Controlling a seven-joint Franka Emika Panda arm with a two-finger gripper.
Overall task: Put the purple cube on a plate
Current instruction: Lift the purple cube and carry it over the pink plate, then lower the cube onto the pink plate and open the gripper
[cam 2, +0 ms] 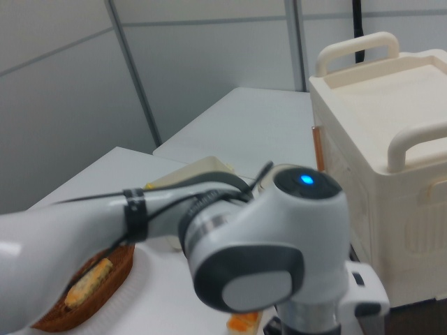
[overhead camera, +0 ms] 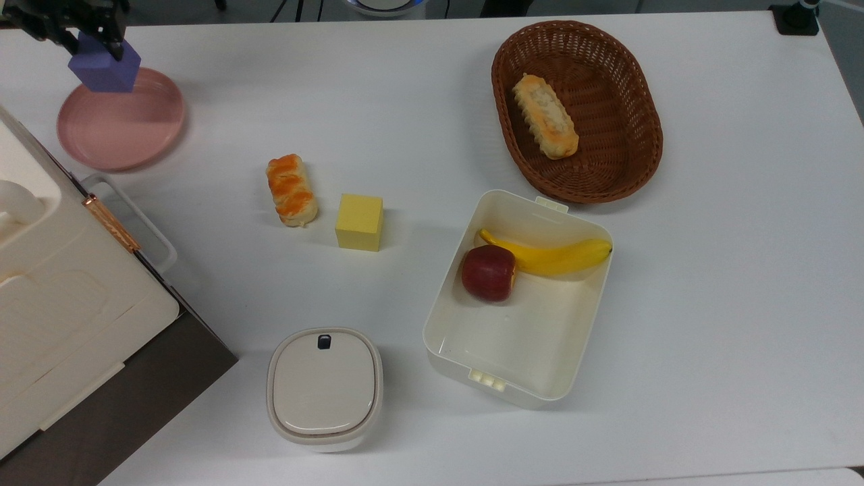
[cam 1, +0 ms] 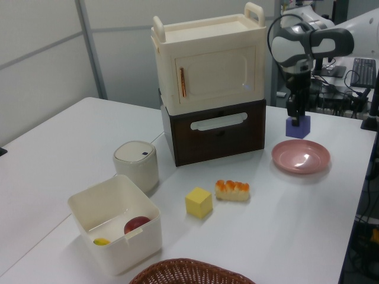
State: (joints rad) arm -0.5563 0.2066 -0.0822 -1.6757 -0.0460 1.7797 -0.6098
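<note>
Overhead, in the top view, the pincer (overhead camera: 101, 42) pinches the purple cube (overhead camera: 104, 66), held above the far rim of the pink plate (overhead camera: 120, 127) at the top view's upper left. Yellow cube (overhead camera: 359, 222) sits mid-counter (overhead camera: 729, 270), bread roll (overhead camera: 291, 189) just beside it. Left view: pincer (cam 1: 296, 113) hangs straight down, closed on the purple cube (cam 1: 298, 127), lifted clear of the plate (cam 1: 301, 157) and just behind its rim. Cream cabinet (cam 1: 207, 65) stands near. Right view: the arm's wrist housing (cam 2: 279, 258) looms close; wicker basket (cam 2: 80, 296) at the right view's lower left.
</note>
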